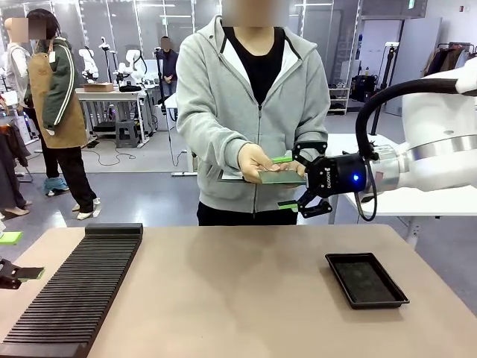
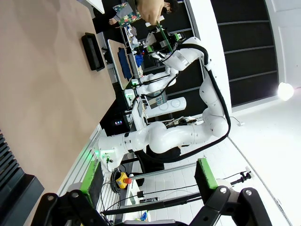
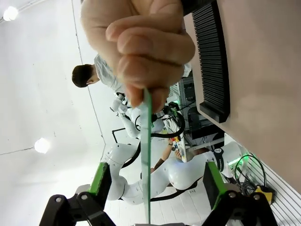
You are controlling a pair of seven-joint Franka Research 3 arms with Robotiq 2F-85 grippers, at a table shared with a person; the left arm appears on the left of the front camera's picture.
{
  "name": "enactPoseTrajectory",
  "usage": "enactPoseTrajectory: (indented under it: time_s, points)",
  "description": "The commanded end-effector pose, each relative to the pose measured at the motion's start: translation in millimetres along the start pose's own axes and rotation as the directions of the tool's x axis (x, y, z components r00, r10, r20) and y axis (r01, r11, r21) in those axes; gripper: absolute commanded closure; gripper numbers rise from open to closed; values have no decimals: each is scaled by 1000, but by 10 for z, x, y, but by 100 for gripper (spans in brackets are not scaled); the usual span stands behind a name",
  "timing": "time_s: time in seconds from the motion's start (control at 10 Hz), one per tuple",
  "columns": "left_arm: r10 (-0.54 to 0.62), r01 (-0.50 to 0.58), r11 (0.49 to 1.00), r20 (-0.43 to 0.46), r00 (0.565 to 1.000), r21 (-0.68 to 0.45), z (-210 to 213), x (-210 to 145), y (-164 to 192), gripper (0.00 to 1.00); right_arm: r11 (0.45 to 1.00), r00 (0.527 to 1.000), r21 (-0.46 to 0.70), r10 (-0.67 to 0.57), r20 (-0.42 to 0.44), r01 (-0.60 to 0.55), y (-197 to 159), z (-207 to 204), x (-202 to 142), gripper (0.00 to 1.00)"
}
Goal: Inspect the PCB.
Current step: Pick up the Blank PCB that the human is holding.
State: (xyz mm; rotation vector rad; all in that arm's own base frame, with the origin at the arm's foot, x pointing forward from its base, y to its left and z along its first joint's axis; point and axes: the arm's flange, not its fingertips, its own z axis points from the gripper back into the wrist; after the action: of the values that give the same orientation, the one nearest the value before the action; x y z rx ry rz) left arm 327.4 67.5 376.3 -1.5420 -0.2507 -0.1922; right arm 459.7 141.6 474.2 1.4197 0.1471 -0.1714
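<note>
Slotted black rack (image 1: 74,298) lies closest to me on the table (image 1: 223,298). My left gripper (image 2: 146,178) hangs near it, fingers spread, holding nothing. Across the table the person's hand (image 1: 257,162) holds the PCB (image 1: 282,177) in the air, between the wide-spread fingers of my right gripper (image 1: 287,182); neither pad touches the board. I judge the handover only begun: closing, taking and inspecting are all left.

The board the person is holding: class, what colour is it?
The board is green; it shows best in the front view.
</note>
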Motion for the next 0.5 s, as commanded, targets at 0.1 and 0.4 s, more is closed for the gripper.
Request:
enactPoseTrajectory:
  time_s: [0.1, 0.4]
  points:
    - [-3, 3, 1000, 2, 1000, 4, 1, 6, -10, 0, 998, 997, 24, -56, -61, 58, 32, -21, 225, 0]
    - [-3, 3, 1000, 2, 1000, 4, 1, 6, -10, 0, 998, 995, 21, -49, -82, 51, 10, 46, 220, 0]
